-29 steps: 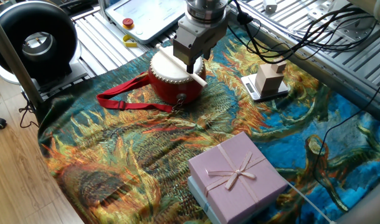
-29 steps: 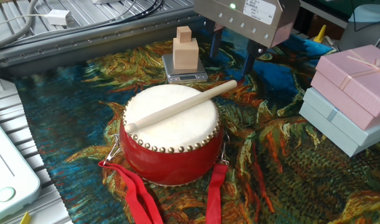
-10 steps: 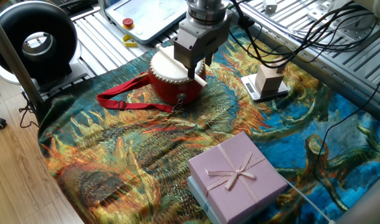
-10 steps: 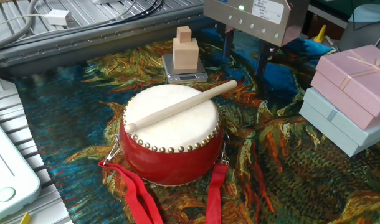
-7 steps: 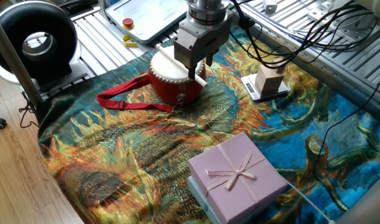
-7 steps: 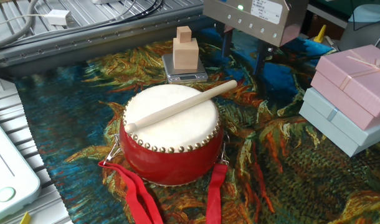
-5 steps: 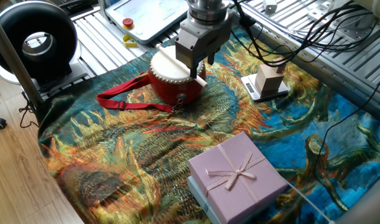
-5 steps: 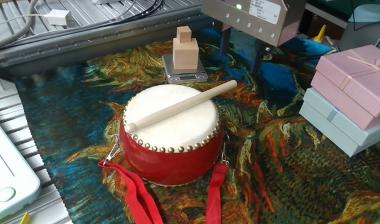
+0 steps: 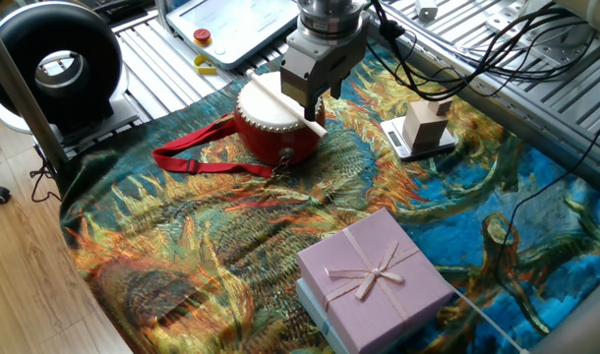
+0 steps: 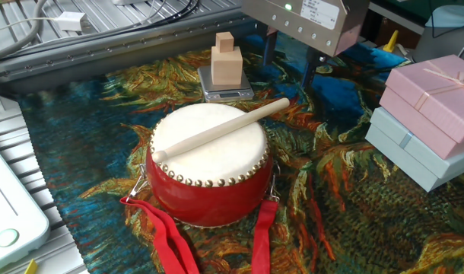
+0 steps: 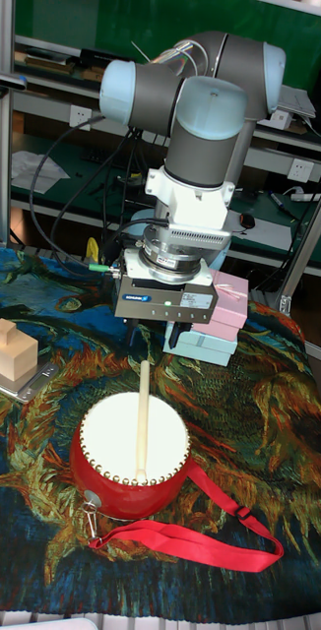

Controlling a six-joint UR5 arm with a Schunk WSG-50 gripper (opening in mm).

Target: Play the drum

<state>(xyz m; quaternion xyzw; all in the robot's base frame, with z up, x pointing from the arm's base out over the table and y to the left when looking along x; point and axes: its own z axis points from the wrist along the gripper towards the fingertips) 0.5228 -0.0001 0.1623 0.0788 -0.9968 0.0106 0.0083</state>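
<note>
The drum (image 9: 269, 135) stands on the painted cloth, red-bodied with a cream skin (image 10: 220, 161), its red strap (image 9: 197, 157) trailing off to one side. A pale wooden stick (image 10: 220, 128) lies loose across the skin, one end poking past the rim. My gripper (image 10: 290, 74) hangs open just above that overhanging end, a finger on either side of it, gripping nothing. In the tall fixed view the gripper (image 11: 153, 342) sits behind the drum (image 11: 101, 443), over the far tip of the stick (image 11: 141, 418).
A small scale with stacked wooden blocks (image 10: 226, 65) stands close behind the drum. A pink gift box on a pale blue box (image 9: 374, 280) lies on the cloth. A black round fan (image 9: 54, 64) and a white device (image 9: 231, 25) sit beyond the cloth's edge; cables run along the back.
My gripper has drifted slightly sideways and back near the stick's end, staying open. Drum and stick have not moved.
</note>
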